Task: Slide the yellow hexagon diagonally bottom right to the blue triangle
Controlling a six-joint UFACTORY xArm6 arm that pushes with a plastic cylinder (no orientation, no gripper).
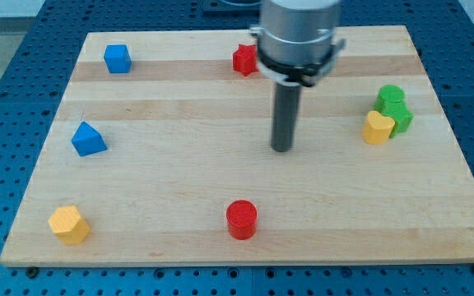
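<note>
i count two yellow blocks, the yellow hexagon [68, 224] in the board's [179, 168] bottom-left corner and a yellow heart [376, 128] near the right edge, plus two blue ones, the blue triangle [87, 139] by the left edge above the hexagon and a blue cube [117, 58] near the top-left corner. there are two red, a red cylinder [241, 219] at the bottom edge and a red star [244, 60] at the top edge, and two green blocks [394, 107] touching the heart; i can read no writing. my tip [281, 149] is a bare rod with nothing to spread or pinch, sitting mid-board, well apart from every block.

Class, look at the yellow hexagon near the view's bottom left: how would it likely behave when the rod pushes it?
The yellow hexagon looks low and flat-based, so it probably slides rather than tips. Its angled sides may make it twist off-centre. My tip stands far away, mid-board.
</note>
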